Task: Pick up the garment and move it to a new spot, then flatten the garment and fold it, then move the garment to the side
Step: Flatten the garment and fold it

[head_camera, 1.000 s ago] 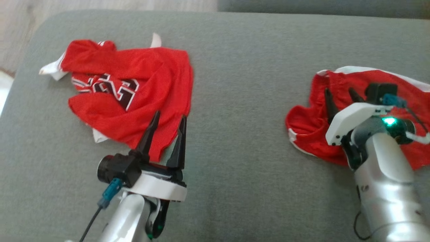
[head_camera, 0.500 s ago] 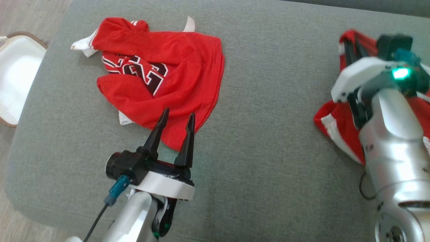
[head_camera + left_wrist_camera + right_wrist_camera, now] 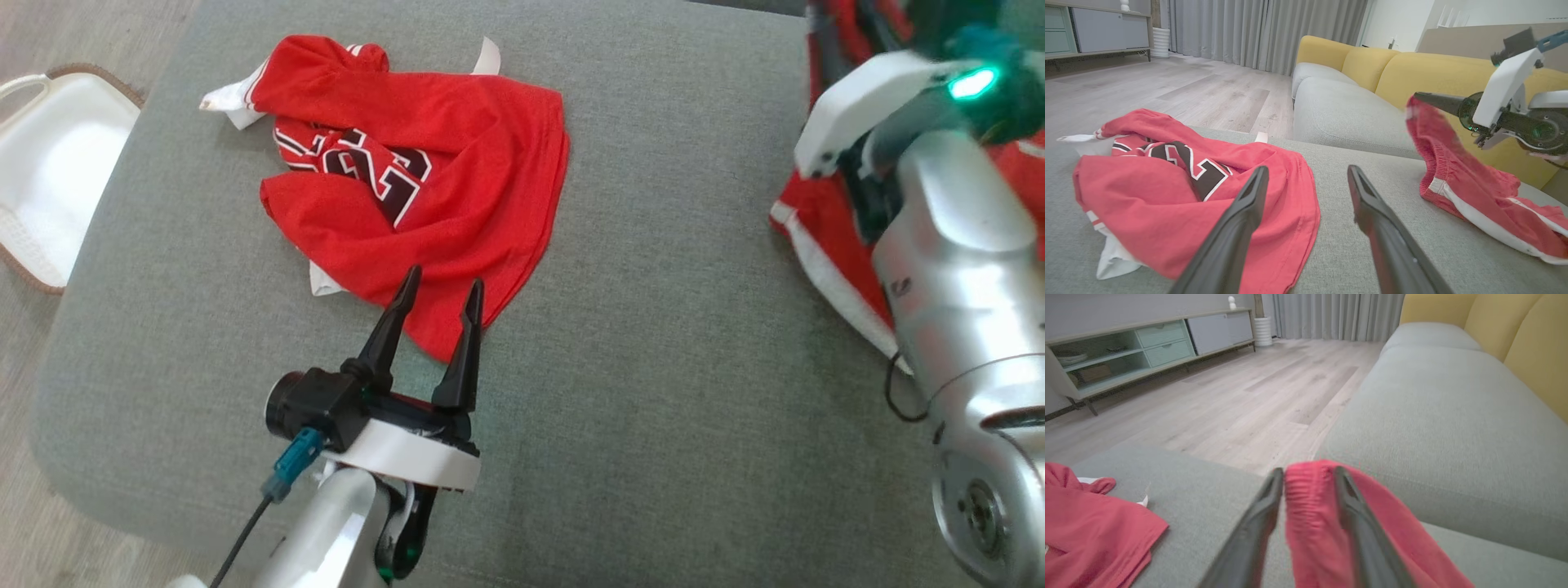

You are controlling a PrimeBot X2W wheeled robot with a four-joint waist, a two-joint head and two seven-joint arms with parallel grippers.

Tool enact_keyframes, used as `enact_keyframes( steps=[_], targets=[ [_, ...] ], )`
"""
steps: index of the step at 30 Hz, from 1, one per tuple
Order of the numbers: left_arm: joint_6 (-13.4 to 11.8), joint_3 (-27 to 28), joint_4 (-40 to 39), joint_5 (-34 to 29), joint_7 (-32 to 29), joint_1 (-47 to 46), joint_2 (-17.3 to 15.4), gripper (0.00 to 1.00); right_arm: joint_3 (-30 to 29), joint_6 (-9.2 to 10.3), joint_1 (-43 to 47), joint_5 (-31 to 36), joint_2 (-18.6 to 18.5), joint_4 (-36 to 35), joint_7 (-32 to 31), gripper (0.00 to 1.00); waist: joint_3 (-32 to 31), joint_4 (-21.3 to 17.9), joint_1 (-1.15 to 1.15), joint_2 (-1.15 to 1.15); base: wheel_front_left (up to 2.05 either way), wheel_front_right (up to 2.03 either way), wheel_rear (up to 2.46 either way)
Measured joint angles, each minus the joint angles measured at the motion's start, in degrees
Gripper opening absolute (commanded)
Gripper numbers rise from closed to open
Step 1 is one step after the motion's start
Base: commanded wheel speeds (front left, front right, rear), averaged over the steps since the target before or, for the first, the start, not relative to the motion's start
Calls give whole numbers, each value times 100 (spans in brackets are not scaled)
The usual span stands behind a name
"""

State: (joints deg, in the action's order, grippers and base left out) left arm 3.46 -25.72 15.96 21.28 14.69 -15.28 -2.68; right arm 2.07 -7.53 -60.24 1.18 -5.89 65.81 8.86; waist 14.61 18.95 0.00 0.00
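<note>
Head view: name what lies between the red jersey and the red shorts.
Bare grey cushion, between red numbered jersey and red white-trimmed shorts, in the head view.

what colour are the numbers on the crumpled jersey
Black, outlined in white, on the crumpled red mesh jersey; head view shows it best.

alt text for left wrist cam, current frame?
The right gripper holds red shorts by the waistband, one end raised, the rest trailing on the grey cushion. In the foreground the left gripper, fingers open, points past a crumpled red jersey with black numerals; a yellow sofa stands behind.
</note>
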Motion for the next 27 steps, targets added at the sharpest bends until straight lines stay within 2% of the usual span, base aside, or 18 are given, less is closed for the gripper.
enact_keyframes(
  steps=[10, 16, 21, 22, 23, 27],
  targets=[
    [-60, 192, 19, -19, 0, 3, -4, 100, 433, 0, 210, -346, 11, 509, 2, 100, -193, -305, 0, 0, 0, 0, 0],
    [-52, 375, 19, -121, 0, 21, -3, 100, 600, 0, 628, -600, -33, 242, 423, 100, -404, -688, -1, 0, 0, 0, 0],
    [-44, 419, 1, -208, 0, 58, -2, 100, 350, 0, 1239, -734, -143, -732, 535, 100, -595, -1008, -1, 0, 0, 0, 0],
    [-42, 435, -9, -220, 1, 59, -2, 100, 243, 0, 1460, -736, -164, -1078, 536, 100, -623, -1071, -1, 0, 0, 0, 0],
    [-42, 492, -22, -220, 1, 64, -1, 100, -55, 0, 1986, -776, -149, -1827, 546, 100, -673, -1190, -1, 0, 0, 0, 0],
    [-35, 549, -48, -254, 1, 136, -2, 100, -453, 0, 3195, -771, 63, -2939, 558, 100, -744, -1406, -1, 0, 0, 0, 0]
  ],
)
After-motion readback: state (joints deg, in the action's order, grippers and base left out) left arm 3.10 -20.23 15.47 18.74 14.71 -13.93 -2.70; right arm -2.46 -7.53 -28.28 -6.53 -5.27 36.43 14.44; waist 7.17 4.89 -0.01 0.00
